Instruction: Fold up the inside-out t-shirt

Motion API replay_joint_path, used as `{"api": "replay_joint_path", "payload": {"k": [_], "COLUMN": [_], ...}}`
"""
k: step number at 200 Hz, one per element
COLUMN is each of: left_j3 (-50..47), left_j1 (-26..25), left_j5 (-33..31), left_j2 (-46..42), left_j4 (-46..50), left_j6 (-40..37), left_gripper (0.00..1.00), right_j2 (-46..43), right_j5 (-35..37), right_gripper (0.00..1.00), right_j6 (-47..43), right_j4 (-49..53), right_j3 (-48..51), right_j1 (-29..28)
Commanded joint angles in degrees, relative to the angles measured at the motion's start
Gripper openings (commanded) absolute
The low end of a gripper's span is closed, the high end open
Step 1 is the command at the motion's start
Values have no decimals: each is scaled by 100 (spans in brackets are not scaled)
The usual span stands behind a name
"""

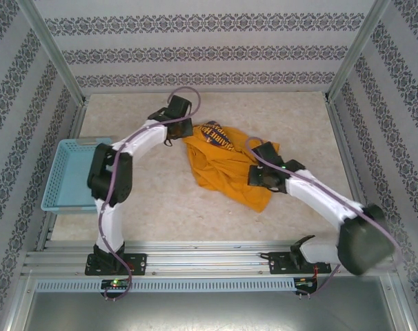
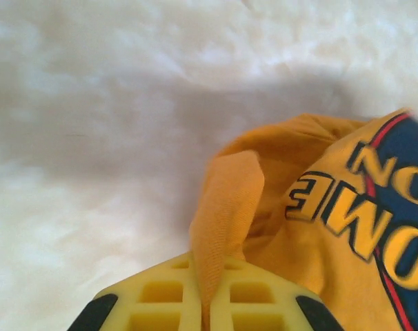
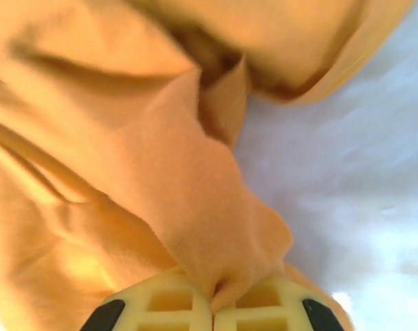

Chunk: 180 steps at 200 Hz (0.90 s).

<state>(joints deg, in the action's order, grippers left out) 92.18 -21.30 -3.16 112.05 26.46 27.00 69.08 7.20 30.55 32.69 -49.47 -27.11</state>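
Observation:
The inside-out t-shirt [image 1: 226, 169] lies crumpled in the middle of the table, mustard orange with a dark emblem and lettering facing up at its far end. My left gripper [image 1: 185, 131] sits at the shirt's far left corner. In the left wrist view the left gripper [image 2: 207, 303] is shut on a narrow fold of the shirt [image 2: 226, 207], with the lettering [image 2: 374, 227] to the right. My right gripper [image 1: 254, 176] rests on the shirt's right side. Seen from the right wrist, that gripper [image 3: 214, 300] is shut on a bunched fold of the orange cloth [image 3: 181, 172].
A light blue basket [image 1: 67, 176] stands at the table's left edge, beside the left arm's elbow. Patterned walls and metal frame posts close in the table on three sides. Bare tabletop [image 1: 161, 200] lies in front of the shirt.

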Motion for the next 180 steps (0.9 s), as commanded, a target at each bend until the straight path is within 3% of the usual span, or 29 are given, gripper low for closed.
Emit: {"api": "replay_joint_path", "payload": {"k": [1, 40, 61, 83, 106, 122, 141, 160, 180], "left_j3": [-397, -1251, -1593, -1577, -1457, -1189, -1211, -1785, -2305], "left_j1": [61, 8, -18, -77, -221, -347, -381, -376, -356], "left_j5": [-674, -1011, -677, -39, 673, 914, 1099, 817, 266], "left_j2": [-1431, -3433, -4165, -4109, -3293, -2410, -1730, -1855, -2190], "left_j4": [-9, 105, 128, 381, 506, 882, 1099, 785, 581], "left_j6": [-100, 127, 191, 268, 223, 146, 205, 317, 378], "left_gripper": [0, 0, 0, 3, 10, 21, 43, 72, 86], "right_j2": [-872, -1810, -2159, -2301, -2221, -2022, -1666, -1469, -1556], "right_j5": [867, 888, 957, 946, 569, 264, -197, -384, -469], "right_gripper": [0, 0, 0, 0, 0, 0, 0, 0, 0], "right_j6": [-607, -943, -945, -844, -639, -391, -91, 88, 76], "right_j4": [761, 1134, 1187, 1196, 1034, 812, 624, 573, 546], "right_j3": [-432, -1204, -1271, -1128, -671, -166, 378, 733, 935], "right_j1": [17, 4, 18, 97, 241, 460, 885, 1270, 1561]}}
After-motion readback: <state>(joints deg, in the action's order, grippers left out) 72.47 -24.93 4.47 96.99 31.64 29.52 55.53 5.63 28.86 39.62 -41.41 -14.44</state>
